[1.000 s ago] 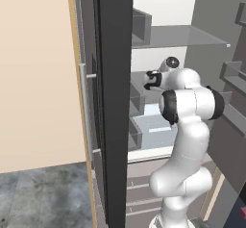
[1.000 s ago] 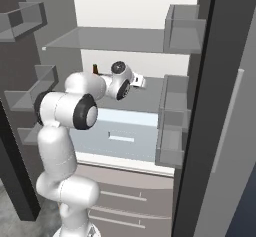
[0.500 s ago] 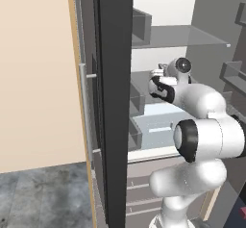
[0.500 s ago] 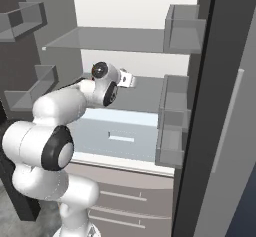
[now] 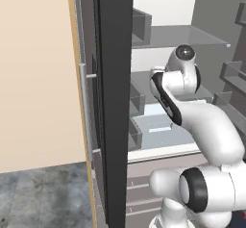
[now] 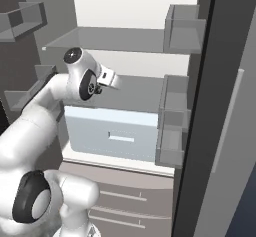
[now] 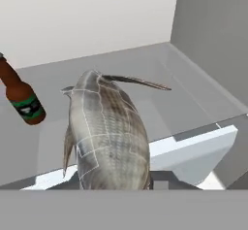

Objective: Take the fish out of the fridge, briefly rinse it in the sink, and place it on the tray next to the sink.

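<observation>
In the hand view the fish (image 7: 106, 132), grey-brown and scaled, fills the lower middle and hangs over the front edge of a glass shelf (image 7: 193, 88). My gripper (image 7: 116, 185) is shut on the fish, and one dark fingertip (image 7: 159, 179) peeks out beside its body. The fridge stands open, its dark door (image 5: 113, 102) at my left and its other door (image 6: 220, 81) at my right. My white hand (image 6: 107, 78) is at middle-shelf height inside the opening. The sink and the tray are out of view.
A brown bottle with a green label (image 7: 22, 98) stands on the shelf to the fish's left. Below the shelf is a pale blue drawer (image 6: 115, 131). Door bins (image 6: 175, 116) jut in at the right, and the fridge's side wall (image 7: 213, 40) is close.
The arm has folded: its elbow swung down and toward the cameras. The hand drew back a little toward the fridge opening, still closed on the fish.
</observation>
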